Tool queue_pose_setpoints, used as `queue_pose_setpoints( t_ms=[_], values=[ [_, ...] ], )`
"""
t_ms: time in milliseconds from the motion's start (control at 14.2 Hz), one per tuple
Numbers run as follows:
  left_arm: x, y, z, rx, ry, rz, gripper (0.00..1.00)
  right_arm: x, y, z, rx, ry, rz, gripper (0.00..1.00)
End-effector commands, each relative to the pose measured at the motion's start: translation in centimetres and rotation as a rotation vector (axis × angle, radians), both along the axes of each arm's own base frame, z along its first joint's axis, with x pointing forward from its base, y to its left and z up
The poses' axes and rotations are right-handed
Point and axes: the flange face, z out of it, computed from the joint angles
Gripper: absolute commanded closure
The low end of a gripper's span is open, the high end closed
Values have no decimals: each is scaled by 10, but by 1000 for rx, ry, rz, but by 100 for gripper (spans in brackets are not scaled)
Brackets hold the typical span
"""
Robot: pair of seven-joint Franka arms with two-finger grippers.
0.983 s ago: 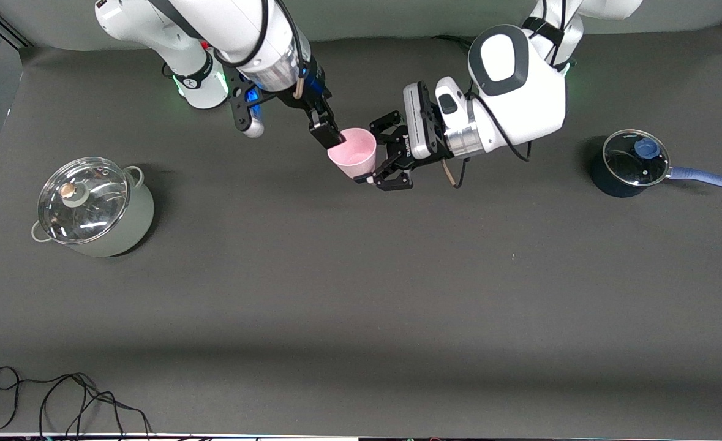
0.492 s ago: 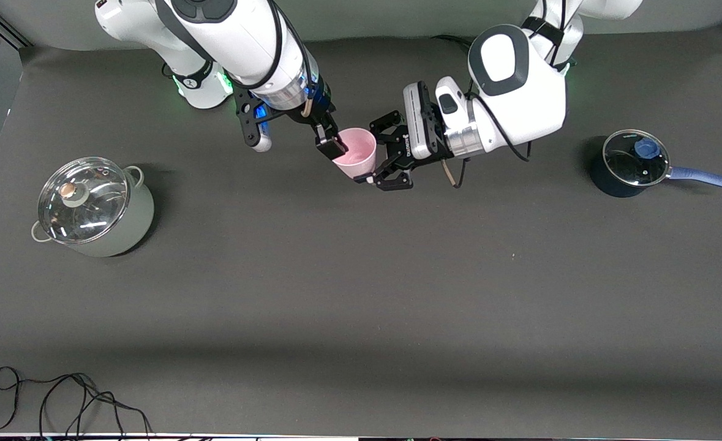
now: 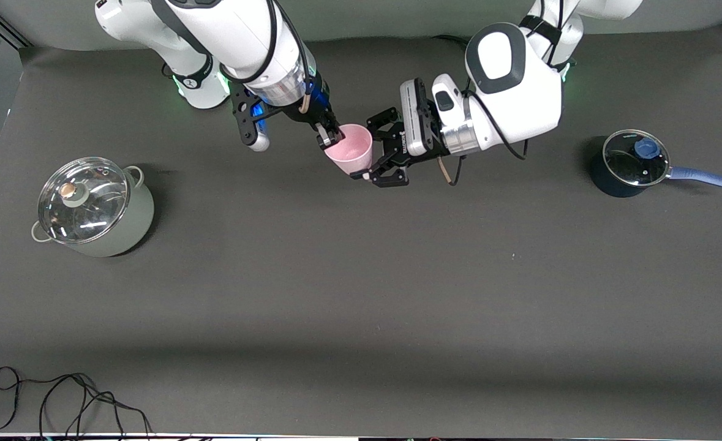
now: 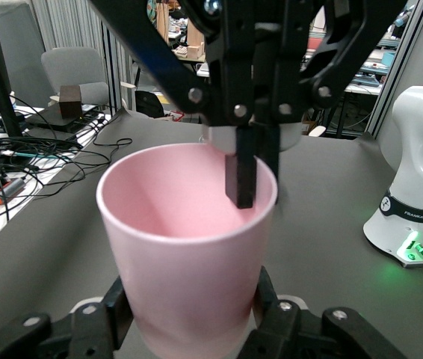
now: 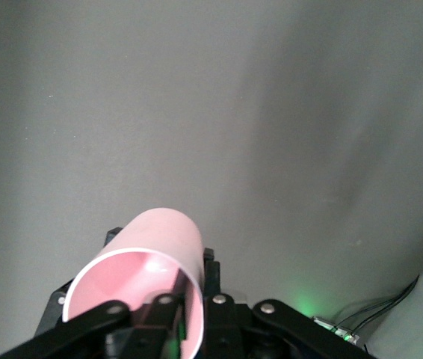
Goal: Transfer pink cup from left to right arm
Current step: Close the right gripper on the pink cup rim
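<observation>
Plainly, pale-pink tapered pink cup [image 3: 351, 149], handleless

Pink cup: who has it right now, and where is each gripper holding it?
The left gripper clasps the pink cup around its lower body; the right gripper pinches its rim, one finger inside.

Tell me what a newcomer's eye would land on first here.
The pink cup, held in the air between both arms near the bases: the left gripper is shut on its lower body while the right gripper pinches its rim, one finger inside. Next come the pale green lidded pot toward the right arm's end and the dark saucepan toward the left arm's end.
</observation>
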Motion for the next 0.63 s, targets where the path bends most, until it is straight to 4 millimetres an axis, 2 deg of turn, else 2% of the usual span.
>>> queue_pose_setpoints(
  t_ms=[0, 140, 211, 351, 421, 562],
  values=[
    [1, 8, 7, -16, -3, 23, 61, 0, 1, 1, -21, -5, 12, 100],
    [2, 8, 7, -15, -4, 26, 57, 3, -3, 2, -21, -7, 8, 100],
    [3, 10, 7, -16, -2, 30, 45, 5, -6, 4, -21, -12, 4, 100],
    [4, 10, 9, -14, -15, 28, 9, 5, -8, 6, -17, -19, 30, 100],
    [6, 11, 11, -11, -26, 24, 1, 7, -10, 5, -19, -20, 29, 100],
    [9, 15, 10, -8, -28, 30, 1, 10, -17, 8, -20, -26, 29, 100]
  ],
)
